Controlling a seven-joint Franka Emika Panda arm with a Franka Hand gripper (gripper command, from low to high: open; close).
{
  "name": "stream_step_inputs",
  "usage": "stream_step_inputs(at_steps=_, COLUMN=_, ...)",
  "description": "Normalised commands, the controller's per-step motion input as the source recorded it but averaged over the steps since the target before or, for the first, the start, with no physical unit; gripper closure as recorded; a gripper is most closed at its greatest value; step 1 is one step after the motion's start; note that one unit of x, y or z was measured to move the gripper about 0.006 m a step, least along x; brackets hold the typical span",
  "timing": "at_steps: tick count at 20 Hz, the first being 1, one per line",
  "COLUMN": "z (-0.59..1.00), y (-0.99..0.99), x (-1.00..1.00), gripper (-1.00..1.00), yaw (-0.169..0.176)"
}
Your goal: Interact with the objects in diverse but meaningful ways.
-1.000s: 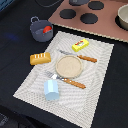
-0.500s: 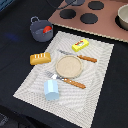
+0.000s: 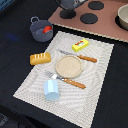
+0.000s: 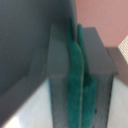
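The gripper [image 4: 77, 80] fills the wrist view, its green-padded fingers [image 4: 74, 85] partly open with nothing between them. In the exterior view it sits at the top edge above the stove. Well away from it on the striped mat lie a golden-brown bread loaf [image 3: 40, 58], a yellow rectangular packet [image 3: 80, 45] and a light-blue cup [image 3: 51, 90]; nearer it, a red tomato [image 3: 47, 29] rests inside a grey handled pot [image 3: 40, 30]

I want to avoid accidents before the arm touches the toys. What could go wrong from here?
1. The tomato sits in the pot off the mat's corner; a careless grab may tip the pot.
2. The fork lies close to the cup, so reaching for the cup may knock it.
3. The claw's fingers are only partly open; it may need to open wider first.
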Motion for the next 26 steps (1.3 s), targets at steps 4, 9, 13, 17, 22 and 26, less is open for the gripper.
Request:
stream_step_inputs(at_steps=4, z=-0.02, y=-0.08, x=0.00, gripper=1.00, yaw=0.116)
stream_step_inputs(at_steps=9, z=0.00, y=-0.01, x=-0.03, gripper=1.00, yaw=0.110)
stream_step_inputs(at_steps=13, z=0.00, y=0.01, x=-0.20, gripper=1.00, yaw=0.132)
stream_step_inputs(at_steps=17, z=0.00, y=0.00, x=-0.02, gripper=1.00, yaw=0.108)
stream_step_inputs(at_steps=22, z=0.00, y=0.02, x=0.06, gripper=1.00, yaw=0.044)
stream_step_inputs(at_steps=26, z=0.01, y=0.16, x=0.07, gripper=1.00, yaw=0.014)
